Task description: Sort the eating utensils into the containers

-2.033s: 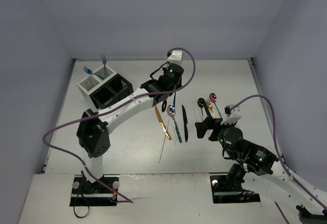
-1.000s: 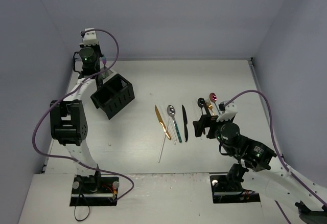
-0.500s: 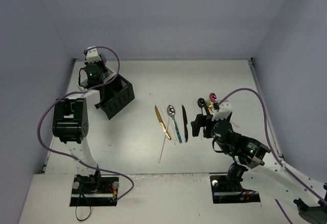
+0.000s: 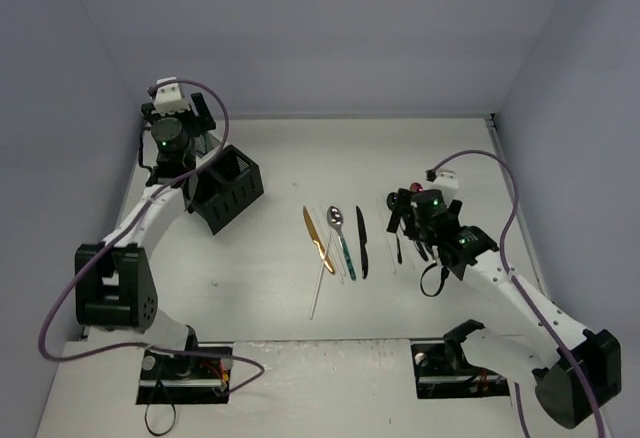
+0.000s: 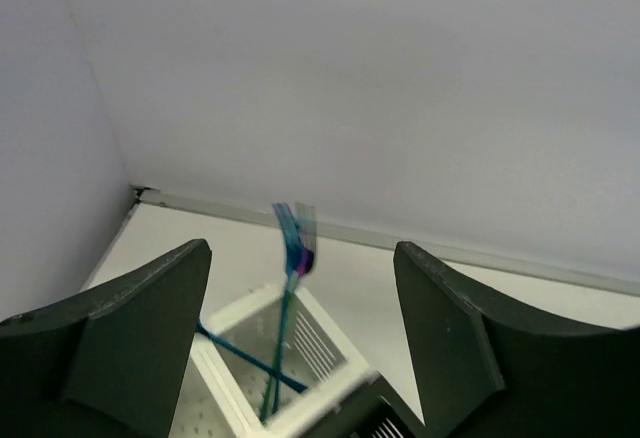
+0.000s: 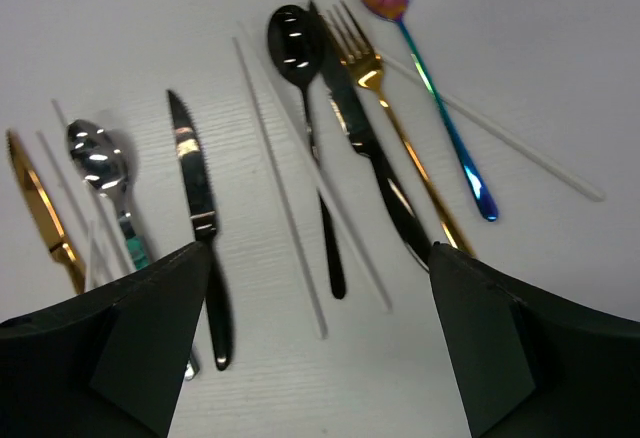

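Left pincer [image 5: 300,288] is spread and holds nothing, hanging above the white mesh bin [image 5: 335,348] at the desk's [image 4: 260,288] far-left corner. A blurred blue fork [image 5: 292,248] and a second blue handle [image 5: 240,351] stand in that bin, with the black bins [image 4: 228,190] joined beside it. Right pincer [image 6: 318,258] is also spread and empty over the loose utensils lying on the desk: black spoon [image 6: 295,38], dark knife [image 6: 365,148], gold fork [image 6: 365,68] and purple-blue spoon [image 6: 450,128] below it, with serrated black knife [image 6: 195,198], silver spoon [image 6: 95,163] and gold knife [image 6: 35,208] further left.
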